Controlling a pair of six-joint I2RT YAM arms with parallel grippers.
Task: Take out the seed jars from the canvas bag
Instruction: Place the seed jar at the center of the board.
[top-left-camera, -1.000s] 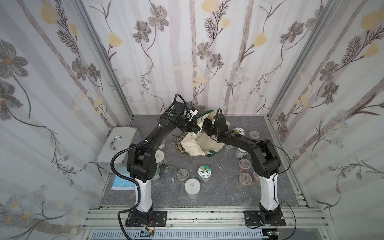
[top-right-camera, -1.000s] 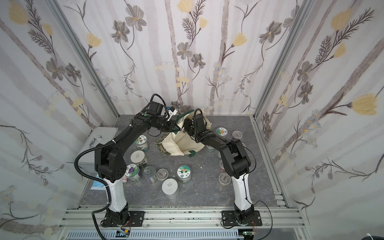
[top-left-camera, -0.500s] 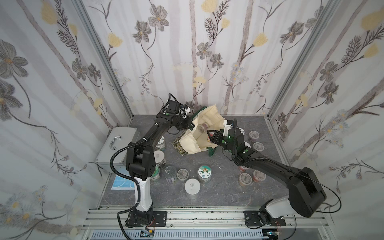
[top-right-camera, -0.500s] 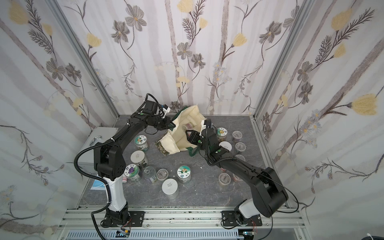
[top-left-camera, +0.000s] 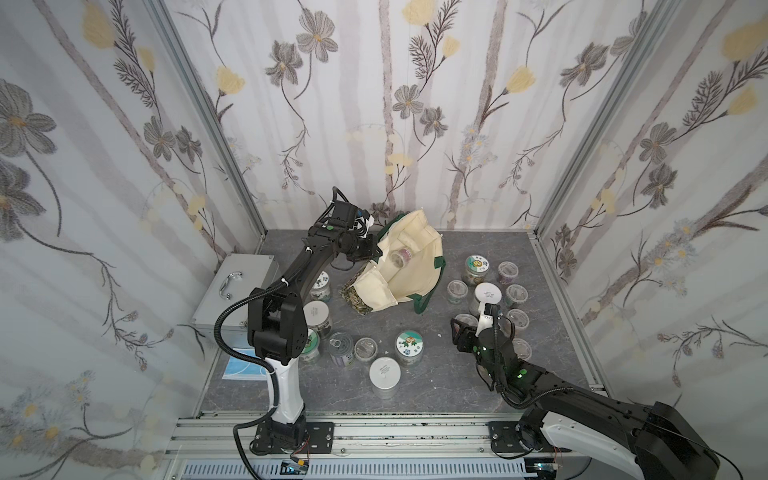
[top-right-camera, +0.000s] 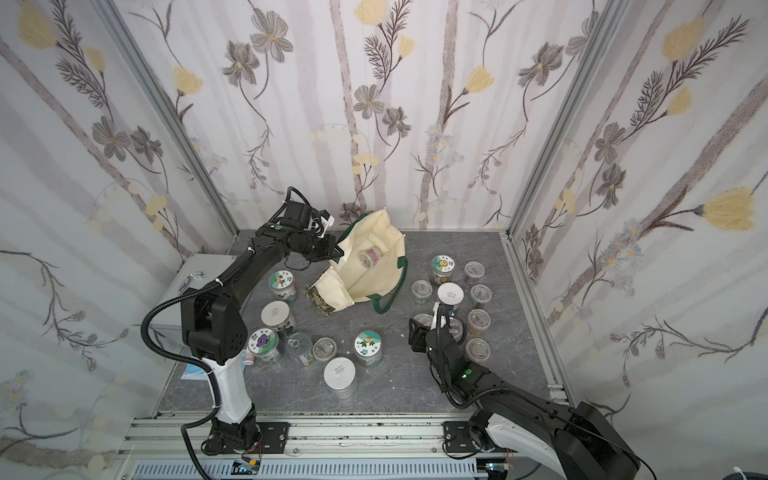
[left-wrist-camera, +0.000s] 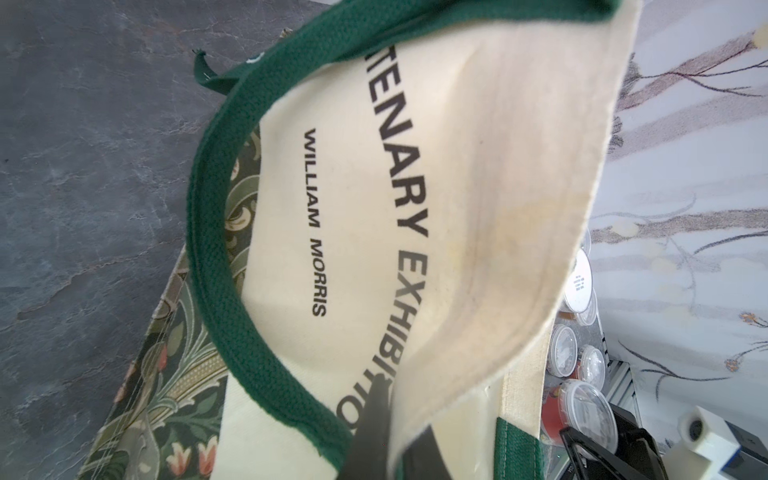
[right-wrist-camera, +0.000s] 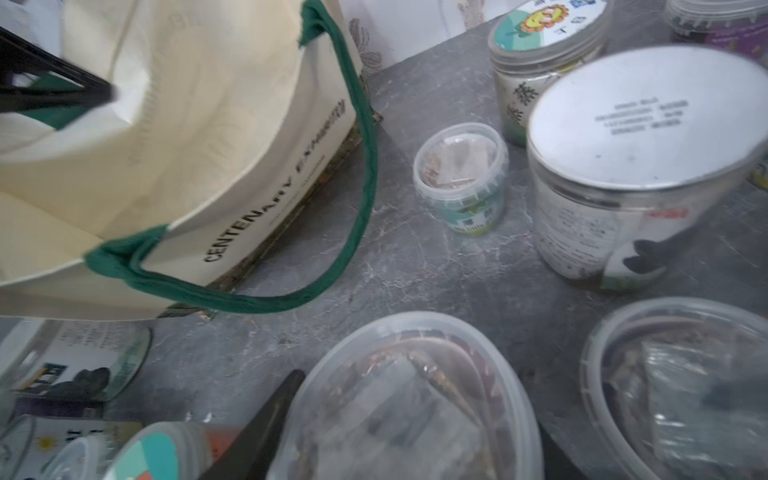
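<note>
Left gripper (top-left-camera: 373, 251) is clamped on the bag (top-left-camera: 415, 274) rim, holding its mouth up and open, and one jar (top-left-camera: 401, 257) lies inside. Right gripper (right-wrist-camera: 415, 415) clasps a clear-lidded jar (right-wrist-camera: 399, 374) among other jars (top-left-camera: 486, 293) on the table (top-left-camera: 436, 374), right of the bag.

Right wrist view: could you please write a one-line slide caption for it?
Right gripper shut on a clear-lidded seed jar; beyond it, the canvas bag and other seed jars on the grey table.
</note>
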